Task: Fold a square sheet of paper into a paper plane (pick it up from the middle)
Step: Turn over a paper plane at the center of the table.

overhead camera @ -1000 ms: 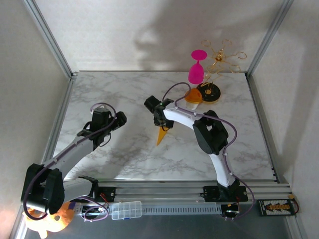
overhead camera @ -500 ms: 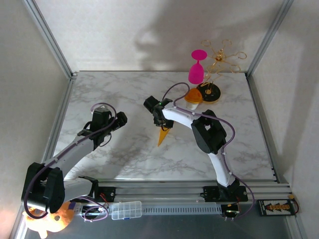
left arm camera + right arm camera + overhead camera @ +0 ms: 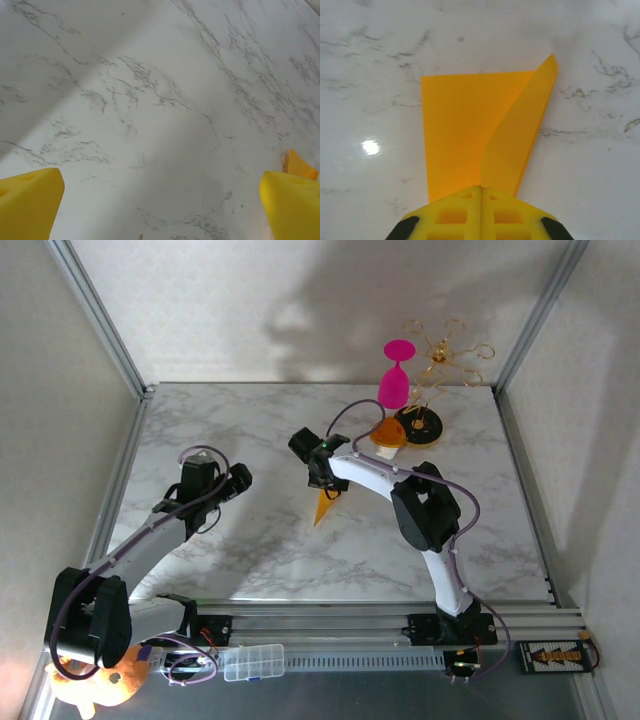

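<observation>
Right arm bent, reaching toward 10 o'clock, pincer (image 3: pixel 481 194) closed on the folded paper (image 3: pixel 465 125) at mid-tabletop (image 3: pixel 250 550), paper tip pointing to 7 o'clock. Left arm stretched toward 1 o'clock, pincer (image 3: pixel 160 200) wide open over marble.

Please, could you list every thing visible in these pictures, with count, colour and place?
folded paper: one, yellow-orange, table centre, at right gripper's tips
goblet: one, magenta, far side
wire stand: one, gold, far right corner
disc: one, orange and black, beside goblet
cup: one, white with orange top, left of disc
compartment box: one, clear, near rail
table: one, white marble
left gripper: one, yellow fingers, open above bare table
right gripper: one, yellow fingers, shut
</observation>
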Controlling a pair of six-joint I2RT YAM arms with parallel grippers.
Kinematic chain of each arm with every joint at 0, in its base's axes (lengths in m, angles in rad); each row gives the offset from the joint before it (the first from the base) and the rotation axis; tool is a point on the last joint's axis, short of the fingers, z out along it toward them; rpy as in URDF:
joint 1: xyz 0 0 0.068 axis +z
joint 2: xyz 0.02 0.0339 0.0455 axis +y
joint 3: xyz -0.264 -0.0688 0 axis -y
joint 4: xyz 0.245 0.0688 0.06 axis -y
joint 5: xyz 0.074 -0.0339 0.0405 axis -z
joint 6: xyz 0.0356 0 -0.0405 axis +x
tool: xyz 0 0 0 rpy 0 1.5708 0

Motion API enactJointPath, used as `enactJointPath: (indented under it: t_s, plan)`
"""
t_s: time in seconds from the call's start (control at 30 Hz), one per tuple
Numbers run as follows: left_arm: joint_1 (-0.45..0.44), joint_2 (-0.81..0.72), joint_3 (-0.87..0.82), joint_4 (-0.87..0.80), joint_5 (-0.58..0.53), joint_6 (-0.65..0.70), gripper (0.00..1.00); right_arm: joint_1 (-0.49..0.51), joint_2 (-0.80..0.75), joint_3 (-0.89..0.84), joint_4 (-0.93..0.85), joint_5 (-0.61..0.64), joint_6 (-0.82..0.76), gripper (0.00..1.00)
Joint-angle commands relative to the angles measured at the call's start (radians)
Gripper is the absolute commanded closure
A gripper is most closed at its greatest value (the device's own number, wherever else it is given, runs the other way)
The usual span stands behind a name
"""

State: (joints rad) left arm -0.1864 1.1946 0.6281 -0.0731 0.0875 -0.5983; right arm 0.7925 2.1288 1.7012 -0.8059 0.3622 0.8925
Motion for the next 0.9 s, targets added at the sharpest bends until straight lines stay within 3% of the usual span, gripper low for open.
enactJointPath:
  t_s: [0.0,0.3,0.43,0.53,0.7,0.87]
  plan:
    - [0.026,-0.014,-0.025,0.025,0.024,-0.011,0.00,0.009,-0.093,-0.024,0.120,-0.075,-0.065,1.00]
    - [0.100,-0.082,-0.097,0.076,0.104,-0.075,0.01,0.007,-0.213,-0.268,0.678,-0.507,-0.136,1.00]
    - [0.100,-0.090,-0.121,0.092,0.148,-0.097,0.02,0.007,-0.205,-0.346,0.815,-0.604,-0.126,1.00]
    - [0.099,-0.082,-0.148,0.127,0.199,-0.128,0.07,-0.001,-0.207,-0.424,0.922,-0.650,-0.116,1.00]
    - [0.091,-0.026,-0.201,0.249,0.343,-0.225,0.26,-0.021,-0.221,-0.545,1.076,-0.704,-0.096,1.00]
    - [0.034,0.044,-0.208,0.345,0.407,-0.294,0.39,-0.048,-0.225,-0.642,1.185,-0.739,-0.066,0.98]
